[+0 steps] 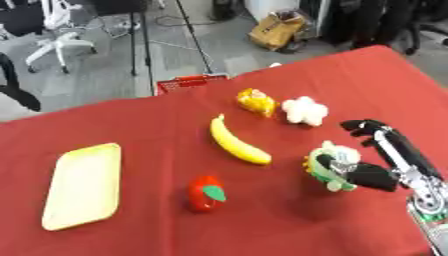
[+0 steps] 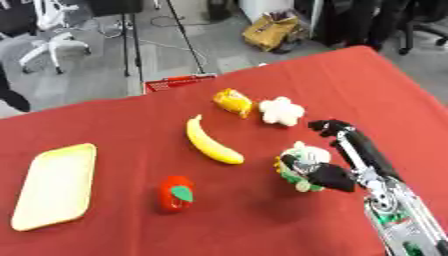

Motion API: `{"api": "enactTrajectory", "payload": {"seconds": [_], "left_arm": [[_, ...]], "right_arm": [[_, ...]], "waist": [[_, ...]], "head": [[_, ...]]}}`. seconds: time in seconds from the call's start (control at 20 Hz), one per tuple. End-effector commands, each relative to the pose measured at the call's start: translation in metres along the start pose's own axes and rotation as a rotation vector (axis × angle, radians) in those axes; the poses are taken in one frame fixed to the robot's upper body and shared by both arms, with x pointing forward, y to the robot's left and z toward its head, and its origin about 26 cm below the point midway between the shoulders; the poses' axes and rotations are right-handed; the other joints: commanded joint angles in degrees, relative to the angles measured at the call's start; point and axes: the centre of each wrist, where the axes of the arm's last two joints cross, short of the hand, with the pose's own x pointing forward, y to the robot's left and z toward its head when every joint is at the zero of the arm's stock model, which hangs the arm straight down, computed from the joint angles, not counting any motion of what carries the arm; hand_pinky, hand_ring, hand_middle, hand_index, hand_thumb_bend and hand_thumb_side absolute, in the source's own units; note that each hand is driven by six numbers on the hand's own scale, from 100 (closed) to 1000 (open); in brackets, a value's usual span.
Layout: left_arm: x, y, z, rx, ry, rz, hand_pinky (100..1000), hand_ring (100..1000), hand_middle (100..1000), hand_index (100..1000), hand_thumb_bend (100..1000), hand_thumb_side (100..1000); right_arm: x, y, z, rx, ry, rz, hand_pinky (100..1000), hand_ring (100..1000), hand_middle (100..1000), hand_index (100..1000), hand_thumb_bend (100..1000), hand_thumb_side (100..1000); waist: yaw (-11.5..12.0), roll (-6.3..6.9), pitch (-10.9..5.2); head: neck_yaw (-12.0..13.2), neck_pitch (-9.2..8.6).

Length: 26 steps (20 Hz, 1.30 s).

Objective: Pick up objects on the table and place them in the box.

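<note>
My right hand (image 1: pixel 385 165) comes in from the lower right, its thumb (image 1: pixel 372 177) and fingers (image 1: pixel 363 126) spread apart by a green and white vegetable toy (image 1: pixel 331 165) that casts a shadow on the red table (image 1: pixel 131 115). To its left lies a yellow banana (image 1: pixel 236 142). A red fruit toy with a green leaf (image 1: pixel 206 193) sits nearer the front. Behind the hand are a white flower-shaped toy (image 1: pixel 304 111) and a yellow-orange toy (image 1: pixel 256 101). A flat yellow tray (image 1: pixel 83 185) lies at the left. My left hand does not show.
A red basket (image 1: pixel 191 82) stands just past the table's far edge. Beyond it are the floor, office chairs (image 1: pixel 57 37), a stand's legs and a cardboard box (image 1: pixel 278 29). The table's right edge runs beyond my right arm.
</note>
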Motion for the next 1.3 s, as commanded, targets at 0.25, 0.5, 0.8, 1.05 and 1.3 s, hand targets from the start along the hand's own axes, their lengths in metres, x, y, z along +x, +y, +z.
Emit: {"api": "enactTrajectory", "payload": {"seconds": [0.25,0.5,0.8,1.05,1.3], "left_arm": [[0.006,0.005,-0.006,-0.004,-0.034,-0.017,612,714,718,784,633,1000],[0.006,0.004,-0.006,-0.005,-0.034,-0.017,611,714,714,784,633,1000],[0.006,0.004,-0.006,-0.007,-0.032,-0.017,610,714,712,784,634,1000],[0.006,0.004,-0.006,-0.008,-0.030,-0.016,610,714,711,784,635,1000],[0.006,0.004,-0.005,-0.011,-0.029,-0.013,611,714,709,784,634,1000]], "right_arm": [[-0.014,-0.003,-0.006,0.044,0.087,0.137,773,828,813,879,655,461],[-0.018,-0.001,-0.009,0.061,0.119,0.171,774,829,819,880,656,449],[-0.022,-0.002,-0.017,0.059,0.152,0.233,777,833,827,882,648,448],[-0.025,-0.001,-0.023,0.068,0.172,0.276,775,826,826,881,649,441],[-0.027,0.008,-0.025,0.126,0.174,0.297,767,814,825,880,656,418]], "waist": [[0.3,-1.11,-1.53],[0.4,-1.14,-1.52],[0.4,-1.10,-1.54],[0.5,-1.01,-1.52],[0.6,-0.94,-1.44]], "head": [[-0.1,-0.43],[-0.2,-0.42],[-0.3,-0.47],[-0.5,-0.55],[-0.6,-0.50]]}}
